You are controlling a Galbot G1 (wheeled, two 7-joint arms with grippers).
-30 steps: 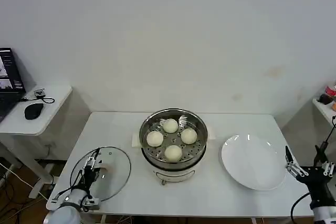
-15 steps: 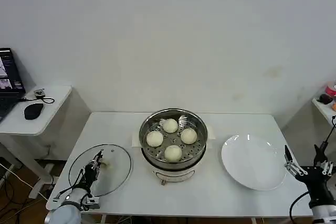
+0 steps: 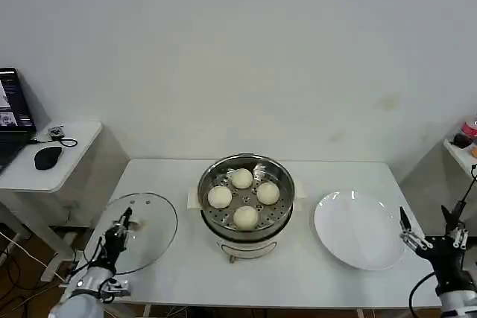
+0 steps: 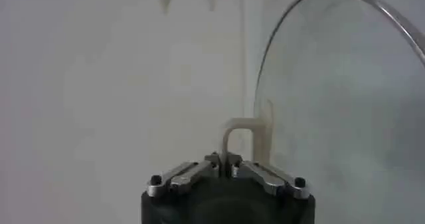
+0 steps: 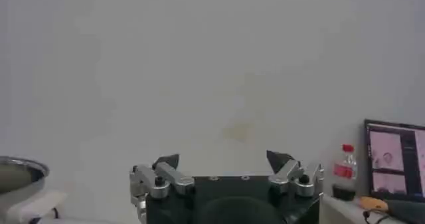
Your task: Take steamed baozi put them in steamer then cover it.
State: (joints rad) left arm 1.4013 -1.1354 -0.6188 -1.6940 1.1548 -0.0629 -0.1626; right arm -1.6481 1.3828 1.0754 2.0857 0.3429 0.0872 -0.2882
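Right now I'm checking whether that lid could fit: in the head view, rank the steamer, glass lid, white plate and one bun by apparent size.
1. Shiny round steel steamer
2. Round white plate and round glass lid, too alike to rank
3. Small cream-white bun

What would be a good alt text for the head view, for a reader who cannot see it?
An open steamer on a white table holds four steamed baozi. The left gripper lifts a glass lid, tilted, by its handle at the table's left edge. An empty white plate lies right of the steamer, with the open right gripper beside it.

cream-white baozi [image 3: 245, 217], shiny steel steamer [image 3: 211, 172], white plate [image 3: 361, 231]
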